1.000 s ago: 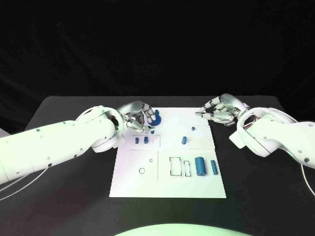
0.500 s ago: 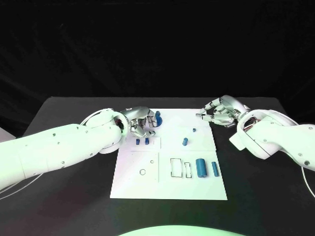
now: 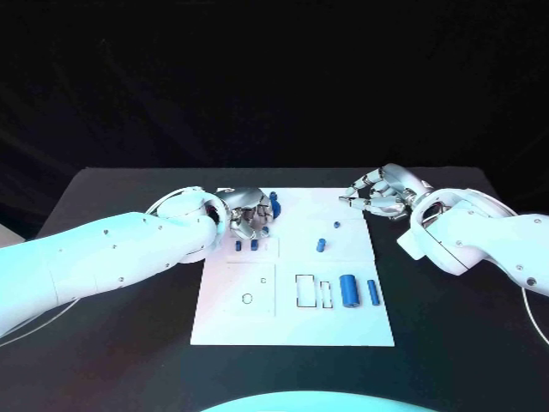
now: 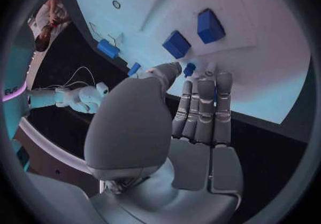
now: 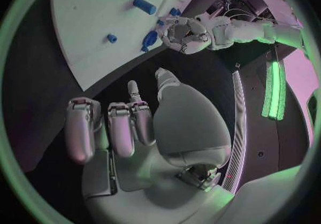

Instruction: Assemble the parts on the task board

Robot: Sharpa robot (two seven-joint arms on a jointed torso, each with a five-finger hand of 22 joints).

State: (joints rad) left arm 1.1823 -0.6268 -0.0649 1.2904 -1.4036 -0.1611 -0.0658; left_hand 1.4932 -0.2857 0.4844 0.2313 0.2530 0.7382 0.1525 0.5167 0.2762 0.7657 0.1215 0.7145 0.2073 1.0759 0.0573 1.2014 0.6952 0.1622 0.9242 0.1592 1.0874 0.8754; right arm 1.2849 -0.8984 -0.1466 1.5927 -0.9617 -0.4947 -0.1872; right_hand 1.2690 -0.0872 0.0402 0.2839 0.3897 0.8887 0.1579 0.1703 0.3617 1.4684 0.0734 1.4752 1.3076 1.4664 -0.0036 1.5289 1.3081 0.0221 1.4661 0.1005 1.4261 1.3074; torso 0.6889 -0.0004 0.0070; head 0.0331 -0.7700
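Note:
The white task board (image 3: 232,318) lies mid-table. My left hand (image 3: 243,214) hovers over its far left corner, fingers curled, reaching for a small blue part (image 4: 189,69) with thumb and fingertips; in the head view this part (image 3: 272,203) stands beside the hand. Two blue square parts (image 4: 176,44) sit in the board just beyond the fingers. My right hand (image 3: 381,196) rests off the board's far right corner, fingers loosely bent and apart, holding nothing. Blue cylinders (image 3: 349,290) lie at the board's right side.
Small blue pegs (image 3: 322,245) stand near the board's middle, with outlined slots (image 3: 305,290) and a ring mark (image 3: 248,299) nearer me. Bare black table (image 3: 114,343) surrounds the board. The right wrist view shows my left hand (image 5: 187,34) across the board (image 5: 87,15).
My left arm has come down and turned, the hand staying over the board's far left corner near the blue part. The right hand has not moved.

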